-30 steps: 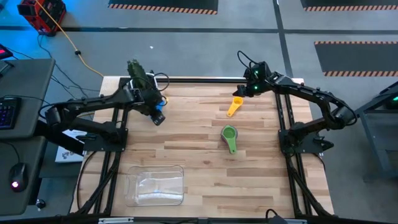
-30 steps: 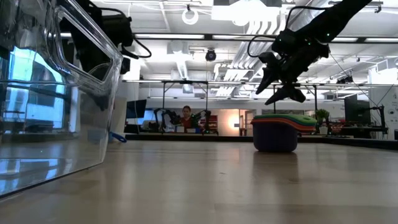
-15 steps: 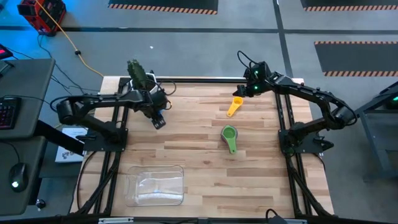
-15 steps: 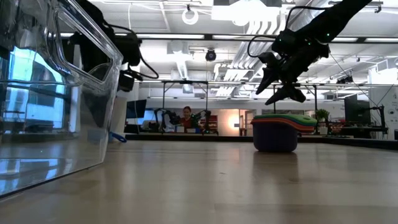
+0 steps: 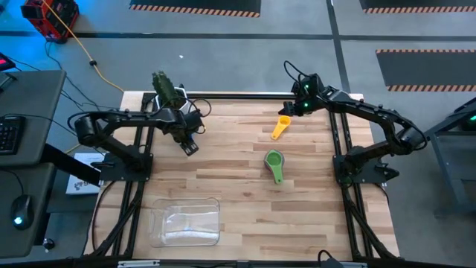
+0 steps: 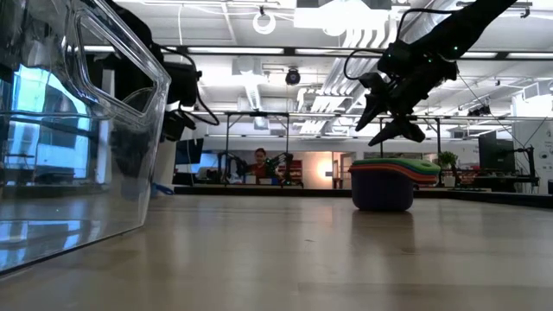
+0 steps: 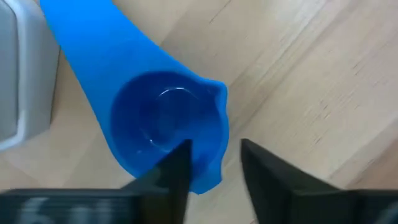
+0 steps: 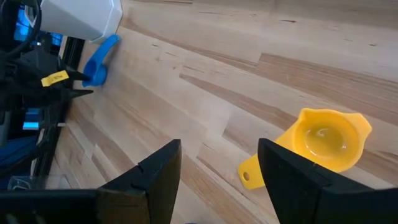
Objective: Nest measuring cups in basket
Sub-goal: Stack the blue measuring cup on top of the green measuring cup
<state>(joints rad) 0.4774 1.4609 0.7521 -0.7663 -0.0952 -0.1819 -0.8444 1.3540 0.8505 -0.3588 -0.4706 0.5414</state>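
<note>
A blue measuring cup (image 7: pixel 155 124) lies upright on the wood beside a white pot (image 7: pixel 18 81), its handle toward the pot. My left gripper (image 5: pixel 187 141) points down over it, open; one finger stands inside the bowl and the other outside the wall. A yellow cup (image 5: pixel 280 126) lies at the far middle, with my right gripper (image 5: pixel 296 108) hanging open above and behind it. A stack of nested cups (image 5: pixel 275 164), green on top, rests mid-table. The clear basket (image 5: pixel 186 222) stands at the near left. My left gripper straddles the blue cup's wall (image 7: pixel 214 146) on the side away from the handle, coming from above. One finger (image 7: pixel 177 171) is inside the bowl and one outside. Wood shows between the wall and the outer finger. Whether the inner finger touches, I cannot tell.
The white pot with a cactus (image 5: pixel 167 93) stands at the far left corner, right beside the blue cup. Bare wood lies between the stack and the basket. In the low view the basket's wall (image 6: pixel 95 130) fills the left, and the stack (image 6: pixel 384 186) sits under the right gripper (image 6: pixel 389 117).
My left gripper has come down toward the blue cup by the pot, staying pointed down. The cups, the basket and the right arm have kept still.
</note>
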